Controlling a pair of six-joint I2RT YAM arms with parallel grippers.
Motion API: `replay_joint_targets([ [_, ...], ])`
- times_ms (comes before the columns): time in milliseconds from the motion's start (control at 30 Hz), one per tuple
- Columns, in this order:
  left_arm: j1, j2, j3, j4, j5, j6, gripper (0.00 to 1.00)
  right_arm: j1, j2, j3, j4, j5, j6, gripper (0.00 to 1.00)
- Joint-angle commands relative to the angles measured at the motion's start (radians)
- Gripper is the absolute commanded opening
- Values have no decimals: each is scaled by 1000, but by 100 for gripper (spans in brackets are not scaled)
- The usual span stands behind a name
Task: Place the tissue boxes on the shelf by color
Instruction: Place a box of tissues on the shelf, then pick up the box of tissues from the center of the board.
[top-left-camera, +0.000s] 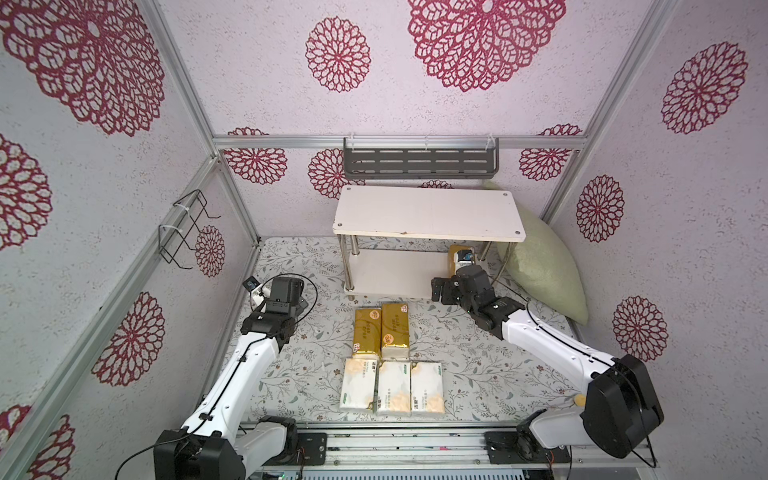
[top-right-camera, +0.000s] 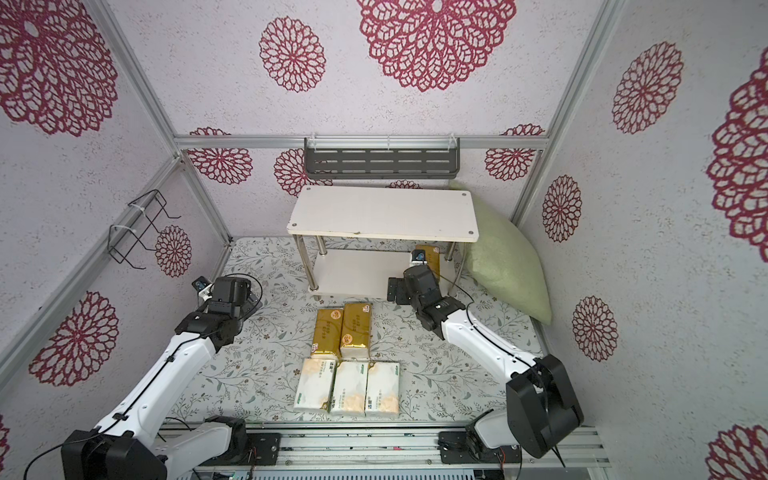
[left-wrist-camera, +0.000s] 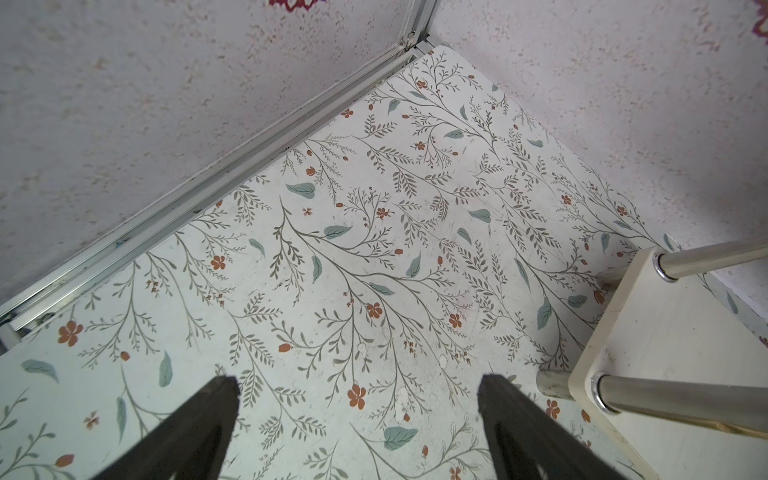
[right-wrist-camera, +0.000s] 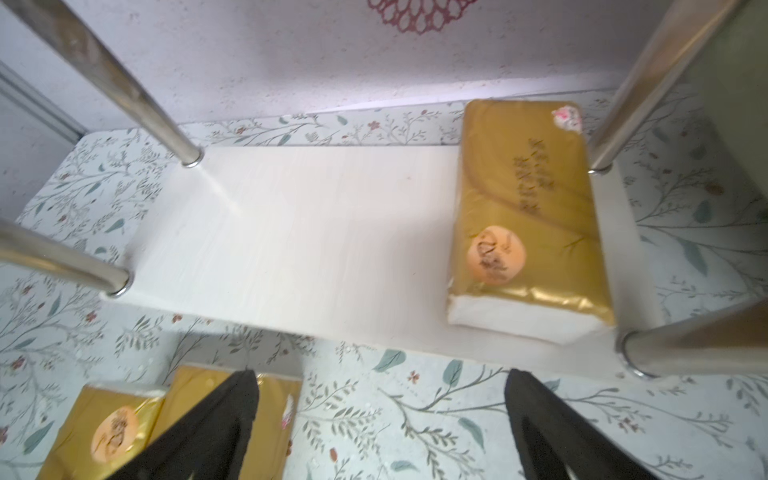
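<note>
Right gripper spread, empty; one gold pack just ahead on shelf, lower board. Two gold packs and white packs front-left of it. Left gripper spread, empty. Packs likely light, soft, slick: pinch long sides.

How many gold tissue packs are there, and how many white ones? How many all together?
gold tissue packs: 3
white tissue packs: 3
Total: 6
</note>
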Motion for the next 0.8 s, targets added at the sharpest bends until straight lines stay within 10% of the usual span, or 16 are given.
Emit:
replay_joint_targets([
  [0, -9, 9, -15, 9, -16, 16, 97, 69, -39, -22, -14, 35, 71, 99],
  [767, -9, 15, -30, 11, -19, 5, 97, 374, 176, -22, 38, 6, 227, 99],
])
